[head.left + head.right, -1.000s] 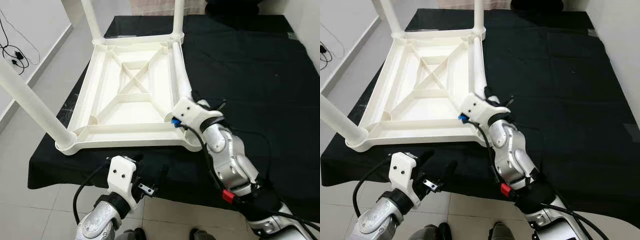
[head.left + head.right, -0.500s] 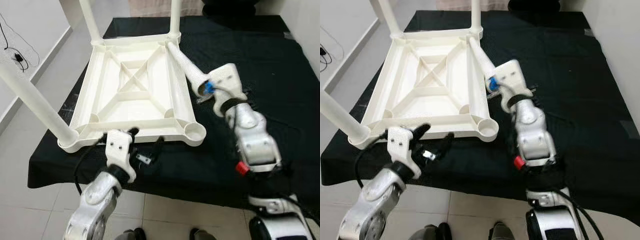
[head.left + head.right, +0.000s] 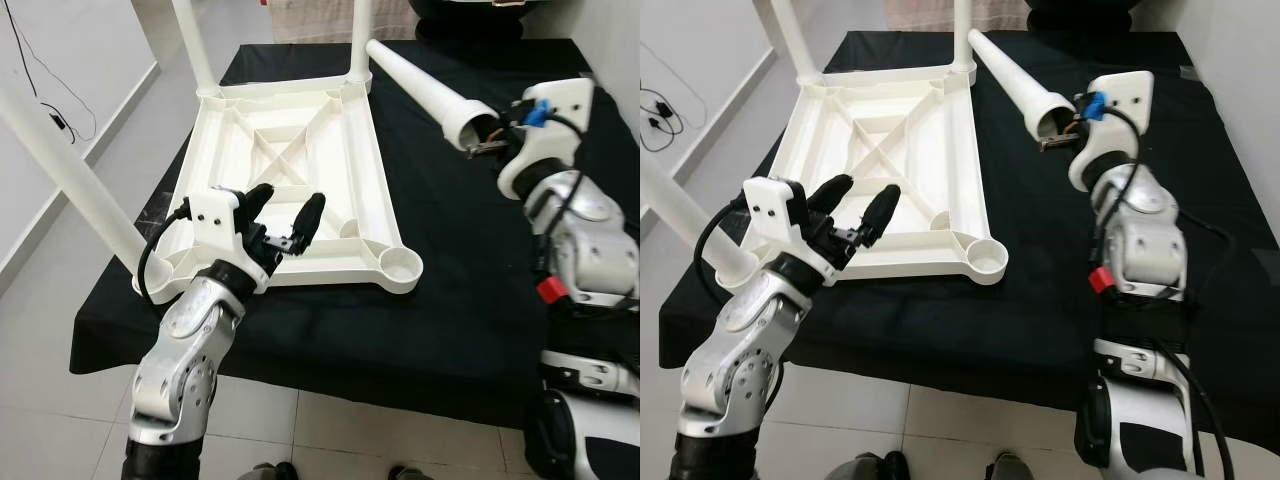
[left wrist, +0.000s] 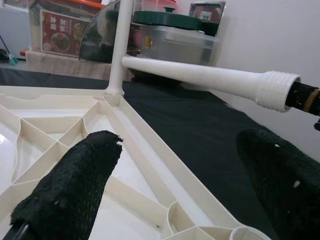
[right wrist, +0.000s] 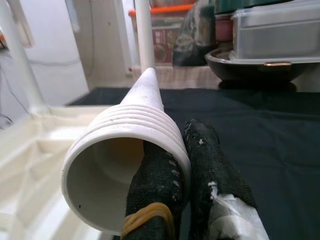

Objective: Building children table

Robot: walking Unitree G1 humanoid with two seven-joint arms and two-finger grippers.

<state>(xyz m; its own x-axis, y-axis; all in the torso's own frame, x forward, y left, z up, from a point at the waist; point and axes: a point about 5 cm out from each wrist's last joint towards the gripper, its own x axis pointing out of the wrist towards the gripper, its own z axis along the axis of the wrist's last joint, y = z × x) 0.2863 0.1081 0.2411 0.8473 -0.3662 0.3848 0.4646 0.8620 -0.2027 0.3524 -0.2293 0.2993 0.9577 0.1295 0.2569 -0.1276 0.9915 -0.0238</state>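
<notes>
A white plastic table top [image 3: 290,170] lies upside down on a black cloth. Legs stand in its far-left [image 3: 195,45], far-right [image 3: 360,35] and near-left [image 3: 65,165] corners. The near-right socket [image 3: 400,265] holds nothing. My right gripper [image 3: 490,135] holds the loose leg [image 3: 420,75] in the air to the right of the top. It is shut on the leg's threaded rim [image 5: 125,145], one finger inside and one outside. My left gripper [image 3: 285,215] hovers open over the top's near edge, its fingers [image 4: 75,175] spread wide.
The black-covered table [image 3: 480,280] has bare cloth to the right of the white top. Grey tile floor lies to the left, with cables [image 3: 40,100] by the wall. Beyond the far edge stand food containers [image 4: 170,35] and a dark bowl [image 5: 260,60].
My right gripper has carried the loose leg up and to the right, away from the top's near-right corner. My left gripper has risen from in front of the top's near edge to over the top.
</notes>
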